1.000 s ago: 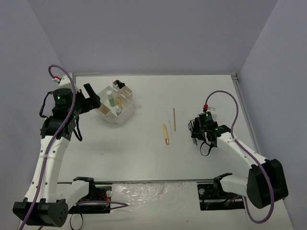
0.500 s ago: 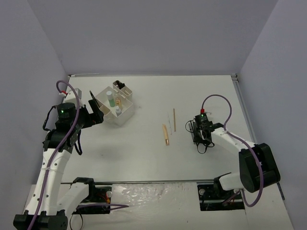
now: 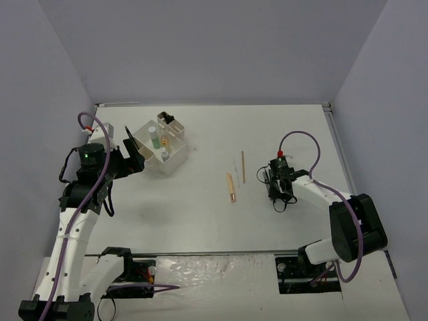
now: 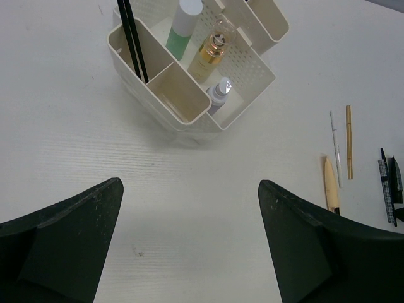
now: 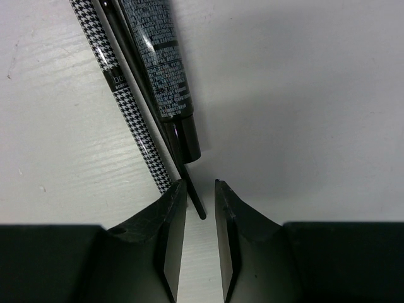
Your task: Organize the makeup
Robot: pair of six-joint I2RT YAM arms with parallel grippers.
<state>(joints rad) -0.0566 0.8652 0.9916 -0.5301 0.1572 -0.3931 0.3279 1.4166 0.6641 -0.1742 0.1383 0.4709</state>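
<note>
Black stick (image 5: 192, 192), tip inside right pincer (image 5: 199, 184) gap

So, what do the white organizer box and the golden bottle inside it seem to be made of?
The organizer box looks like matte cream plastic: thin moulded walls, perforated sides. The golden bottle seems clear glass or hard plastic, glossy, amber liquid showing through.

In the right wrist view we see the houndstooth stick (image 5: 121, 95) and the printed black tube (image 5: 154, 63) cut off at the top edge; the tube's print is illegible.
</note>
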